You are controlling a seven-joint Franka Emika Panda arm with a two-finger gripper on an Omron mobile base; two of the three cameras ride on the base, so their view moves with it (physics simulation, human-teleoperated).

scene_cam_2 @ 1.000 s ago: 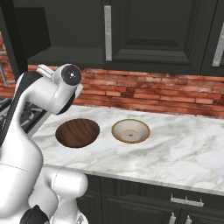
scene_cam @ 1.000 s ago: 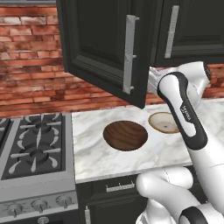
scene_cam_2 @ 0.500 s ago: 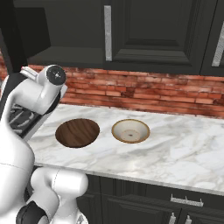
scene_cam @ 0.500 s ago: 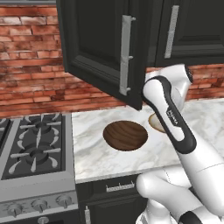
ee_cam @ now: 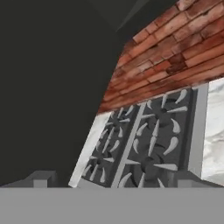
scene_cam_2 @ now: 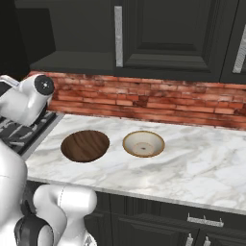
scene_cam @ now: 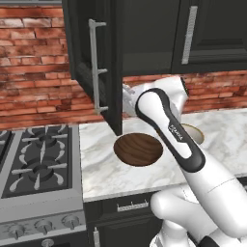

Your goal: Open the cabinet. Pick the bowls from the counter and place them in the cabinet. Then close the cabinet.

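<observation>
The black cabinet's left door point(scene_cam: 103, 62) stands swung out over the counter, its silver bar handle point(scene_cam: 96, 72) facing left. My hand reaches behind that door's inner side. In the hand view the door point(ee_cam: 48, 87) is a dark face close on the left, and my gripper point(ee_cam: 114, 180) is open with nothing between its fingertips. The dark brown bowl point(scene_cam: 138, 148) point(scene_cam_2: 85, 145) lies on the marble counter point(scene_cam: 103, 169) point(scene_cam_2: 202, 163). The cream bowl point(scene_cam_2: 143, 143) rests just right of it, and my arm half hides the cream bowl point(scene_cam: 197, 133) in the left base view.
A grey gas stovetop point(scene_cam: 38, 159) point(ee_cam: 148, 140) with light grey grates adjoins the counter's left end. Brick wall point(scene_cam_2: 144, 98) runs behind. The cabinet's neighbouring door point(scene_cam_2: 158, 33) is shut. Dark drawers point(scene_cam_2: 192, 221) sit under the counter.
The cabinet door has swung further open towards the left. My arm's upper part has moved left with it, behind the door. Both bowls have stayed put.
</observation>
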